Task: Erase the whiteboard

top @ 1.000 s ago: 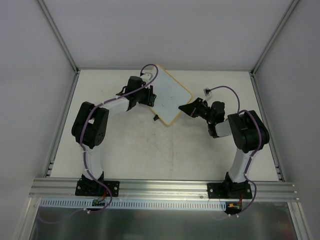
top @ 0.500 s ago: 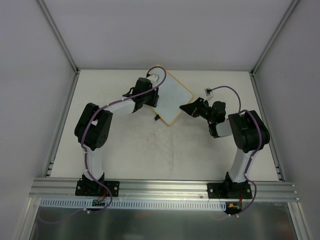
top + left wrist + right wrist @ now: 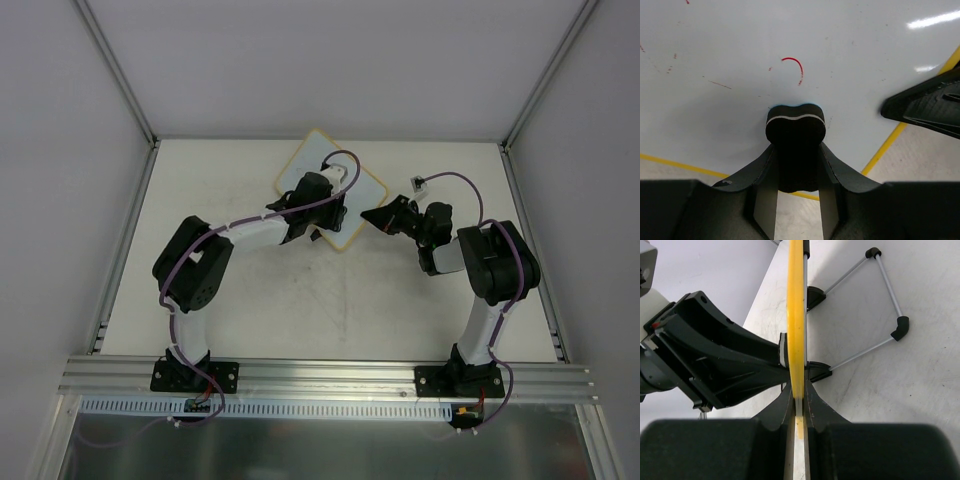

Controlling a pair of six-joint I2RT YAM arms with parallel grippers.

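The whiteboard [image 3: 303, 162] lies tilted at the back middle of the table, with a pale-yellow frame. My left gripper [image 3: 335, 203] is over its near right part, shut on the black eraser block [image 3: 795, 126], which presses on the white surface [image 3: 715, 45]. A short red arc [image 3: 794, 62] and faint red specks sit just ahead of the eraser. My right gripper [image 3: 368, 217] is shut on the board's right edge, seen edge-on as a yellow strip [image 3: 796, 315] between its jaws [image 3: 798, 402]. Its finger [image 3: 930, 102] shows in the left wrist view.
The board's thin wire stand [image 3: 888, 287] with black clips [image 3: 818, 371] lies behind it on the table. The right arm's small white wrist camera, with a purple cable [image 3: 415, 182], is right of the board. Enclosure walls and aluminium posts [image 3: 120, 75] bound the table.
My left gripper has swept with the eraser from the board's far left edge across to its near right part. The right gripper and the board have stayed put.
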